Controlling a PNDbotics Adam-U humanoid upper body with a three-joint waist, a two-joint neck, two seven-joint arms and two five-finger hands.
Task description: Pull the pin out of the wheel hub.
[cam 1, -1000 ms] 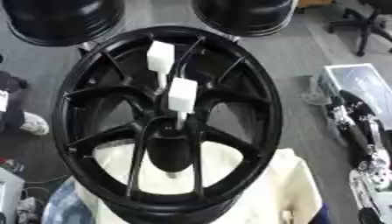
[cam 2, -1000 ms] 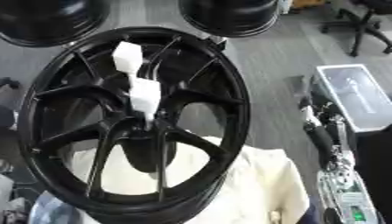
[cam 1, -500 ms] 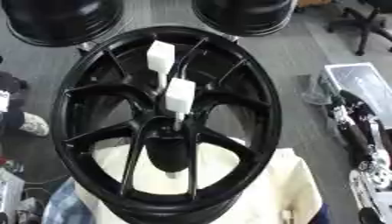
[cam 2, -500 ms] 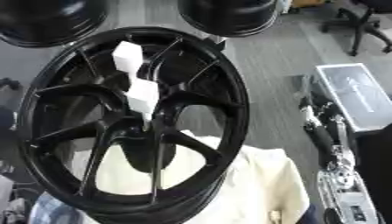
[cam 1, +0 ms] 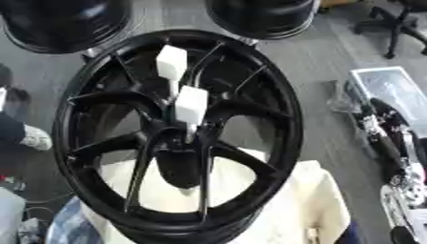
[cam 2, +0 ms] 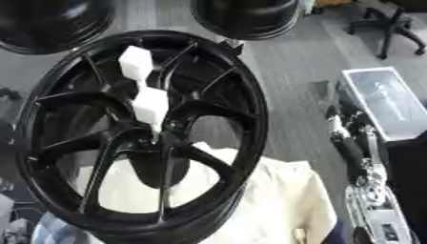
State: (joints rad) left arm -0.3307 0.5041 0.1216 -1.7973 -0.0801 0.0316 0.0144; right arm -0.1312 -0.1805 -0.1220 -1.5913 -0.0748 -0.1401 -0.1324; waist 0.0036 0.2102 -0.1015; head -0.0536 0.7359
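A black and silver jointed arm (cam 2: 354, 157) with exposed metal parts.

Black spoked wheel hub (cam 1: 100, 157), glossy, lying face up and tilted, resting on a cream cloth, filling most of both views. Two white block-headed pins: one (cam 1: 191, 106) standing in the centre boss, thin shaft down into the hub; the other (cam 1: 171, 63) farther back, upright between the spokes.

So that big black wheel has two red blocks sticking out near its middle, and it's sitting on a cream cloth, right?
Not quite: the two blocks are white, not red, as the left eye view shows. The rest holds: they stick out near the middle of the black wheel, which sits on a cream cloth.
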